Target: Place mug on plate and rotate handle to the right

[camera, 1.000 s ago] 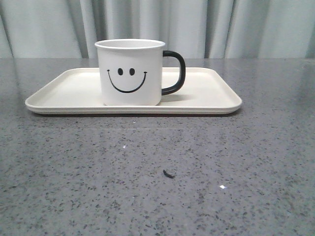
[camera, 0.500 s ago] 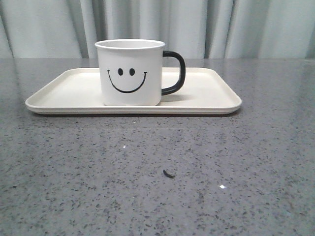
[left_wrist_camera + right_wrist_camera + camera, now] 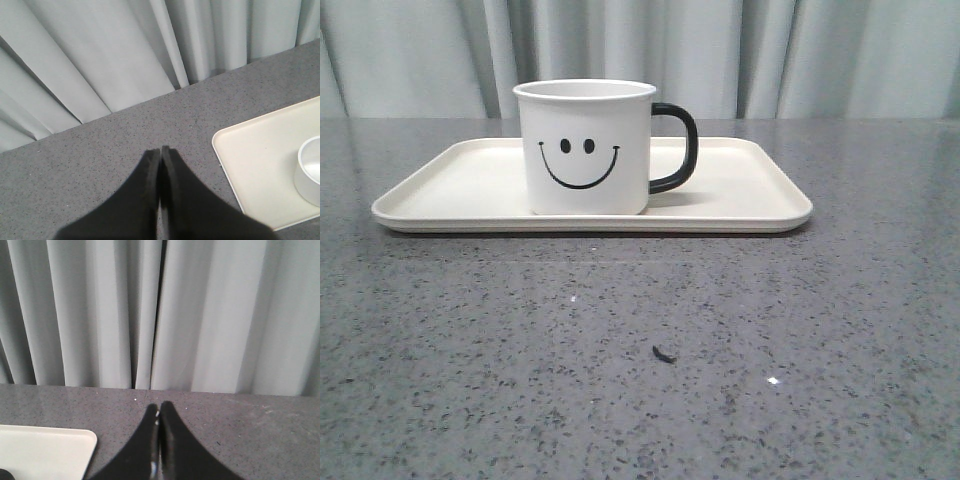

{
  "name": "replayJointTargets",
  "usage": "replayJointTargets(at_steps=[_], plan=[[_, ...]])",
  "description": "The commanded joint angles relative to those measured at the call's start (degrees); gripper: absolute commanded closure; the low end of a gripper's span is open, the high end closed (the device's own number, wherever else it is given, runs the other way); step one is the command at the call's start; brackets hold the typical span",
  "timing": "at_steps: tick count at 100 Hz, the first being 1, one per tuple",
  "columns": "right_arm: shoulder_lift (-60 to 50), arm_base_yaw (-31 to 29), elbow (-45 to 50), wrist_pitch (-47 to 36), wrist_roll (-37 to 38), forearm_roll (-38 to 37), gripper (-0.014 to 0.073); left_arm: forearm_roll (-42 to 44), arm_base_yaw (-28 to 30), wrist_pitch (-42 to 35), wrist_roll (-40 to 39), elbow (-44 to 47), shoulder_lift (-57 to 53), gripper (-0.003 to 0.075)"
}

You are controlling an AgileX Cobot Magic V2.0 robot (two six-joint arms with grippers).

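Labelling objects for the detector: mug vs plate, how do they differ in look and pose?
The mug is a tall upright cylinder; the plate is a flat, low-rimmed rectangle, much wider. The mug carries a black smiley and black handle; the plate is plain. The mug stands on the plate. Both are whitish.

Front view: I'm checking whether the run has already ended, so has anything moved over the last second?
Nothing visibly changed. The mug stands upright on the plate, its handle pointing right, as it did a second ago. No arm shows in the front view; the left gripper and right gripper are shut, clear of the mug.
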Motion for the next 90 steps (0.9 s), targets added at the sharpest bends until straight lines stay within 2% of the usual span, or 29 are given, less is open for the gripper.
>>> replayJointTargets(at_steps=[1, 63, 75, 90], plan=[[0.00, -0.46, -1.24, -3.18, 0.02, 1.04, 0.0692, 0.55, -0.52, -4.06, -0.66, -0.94, -0.07, 0.0739], [0.00, -0.46, -1.24, -3.18, 0.02, 1.04, 0.0692, 1.76, -0.39, -5.10, -2.14, -0.26, 10.15, 0.0739], [0.00, -0.46, -1.24, -3.18, 0.02, 1.04, 0.0692, -2.79, -0.50, -15.23, -3.25, 4.38, 7.20, 0.0739], [0.00, -0.46, -1.24, -3.11, 0.02, 1.04, 0.0692, -8.21, -0.59, -35.97, -3.25, 21.37, -4.39, 0.0739]])
